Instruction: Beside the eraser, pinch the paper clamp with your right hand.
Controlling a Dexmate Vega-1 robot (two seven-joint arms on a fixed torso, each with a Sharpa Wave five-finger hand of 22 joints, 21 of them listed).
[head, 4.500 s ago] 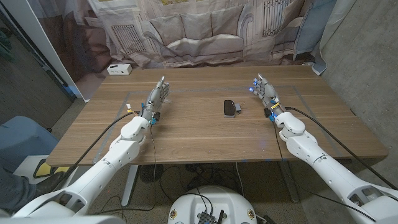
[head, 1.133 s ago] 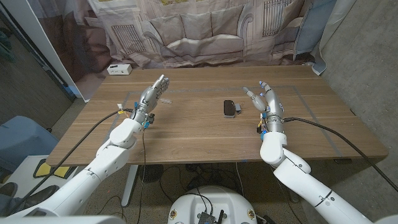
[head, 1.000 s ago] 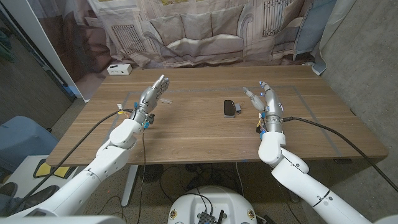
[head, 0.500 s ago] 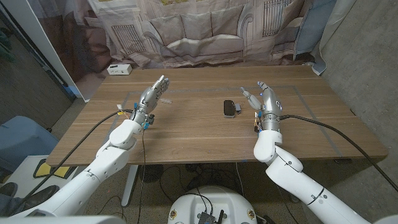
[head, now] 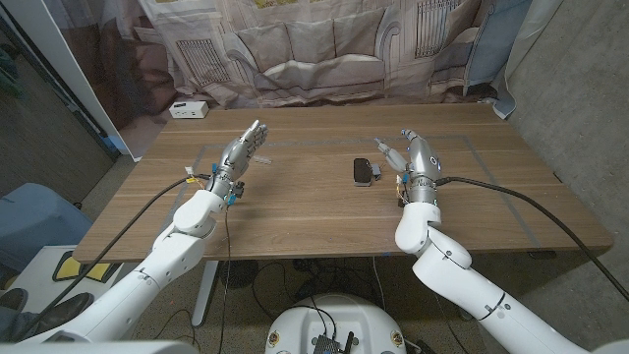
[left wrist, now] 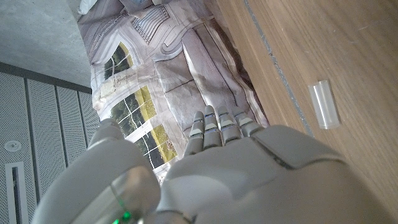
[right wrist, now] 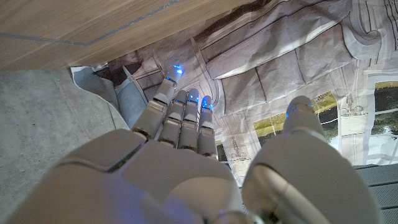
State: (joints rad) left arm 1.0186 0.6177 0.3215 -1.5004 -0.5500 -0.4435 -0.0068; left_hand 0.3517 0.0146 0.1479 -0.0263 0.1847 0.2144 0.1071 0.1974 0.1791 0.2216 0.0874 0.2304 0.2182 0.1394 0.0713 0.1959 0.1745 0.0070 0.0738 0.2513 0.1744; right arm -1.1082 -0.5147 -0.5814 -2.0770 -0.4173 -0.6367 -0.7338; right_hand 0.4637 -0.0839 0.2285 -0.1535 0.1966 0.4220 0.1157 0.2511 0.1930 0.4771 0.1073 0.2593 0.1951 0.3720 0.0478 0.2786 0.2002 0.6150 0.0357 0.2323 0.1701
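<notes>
A small black eraser (head: 362, 169) lies on the wooden table (head: 314, 221) near its middle. A little paper clamp (head: 376, 174) with a pale part touches the eraser's right side. My right hand (head: 412, 158) hovers just right of the clamp, raised, fingers spread and thumb pointing toward it, holding nothing. The right wrist view shows that hand (right wrist: 180, 162) from behind with its fingers (right wrist: 181, 118) partly bent. My left hand (head: 243, 152) is lifted over the table's left part, fingers apart and empty. The left wrist view looks along its palm (left wrist: 249, 168).
A white box (head: 187, 109) sits at the table's far left corner; the left wrist view shows a small clear piece on the table. A printed curtain (head: 314, 49) hangs behind the table. Pale tape lines (head: 472, 147) mark the tabletop.
My right hand has shifted left toward the clamp and eraser, its forearm swinging in under it. The left hand has held still over the last second.
</notes>
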